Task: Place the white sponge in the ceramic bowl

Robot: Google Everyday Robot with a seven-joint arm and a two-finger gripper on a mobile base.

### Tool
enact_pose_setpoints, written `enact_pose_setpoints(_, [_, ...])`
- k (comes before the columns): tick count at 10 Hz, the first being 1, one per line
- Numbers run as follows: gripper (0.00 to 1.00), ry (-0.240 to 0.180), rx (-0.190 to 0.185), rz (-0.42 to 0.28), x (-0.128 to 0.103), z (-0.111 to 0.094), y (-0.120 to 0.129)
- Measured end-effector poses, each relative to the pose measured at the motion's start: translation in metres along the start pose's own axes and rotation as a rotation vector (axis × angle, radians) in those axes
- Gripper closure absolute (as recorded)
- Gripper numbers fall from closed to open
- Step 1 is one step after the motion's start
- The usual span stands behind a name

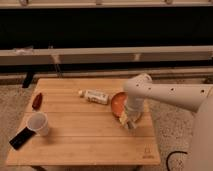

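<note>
The ceramic bowl (118, 101), orange-red inside, sits right of the table's middle, its right half hidden by my arm. My gripper (128, 121) points down at the bowl's front rim. It is shut on the white sponge (123, 119), a small pale block at its tip, just over the bowl's near edge.
A white labelled bottle (94, 96) lies left of the bowl. A white cup (39, 123) stands at front left with a black object (21, 137) beside it at the table edge. A dark red object (37, 100) lies at far left. The wooden table (85, 140) has a railing behind it.
</note>
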Motion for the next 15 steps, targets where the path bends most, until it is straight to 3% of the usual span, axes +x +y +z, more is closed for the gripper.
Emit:
enact_pose_setpoints(3, [1.00,-0.004,0.004,-0.032,-0.012,-0.012,0.002])
enact_pose_setpoints(7, [1.00,-0.011,0.019,-0.097,-0.054,-0.047,0.016])
enact_pose_setpoints(10, [1.00,-0.029,0.029,-0.117,-0.084,-0.055,0.009])
enact_pose_setpoints(12, [0.88,-0.032,0.029,-0.117,-0.092,-0.054,0.009])
enact_pose_setpoints(14, [0.66,-0.038,0.033,-0.110,-0.092,-0.052,0.000])
enact_pose_setpoints(15, [0.61,-0.042,0.034,-0.105,-0.094,-0.053,-0.002])
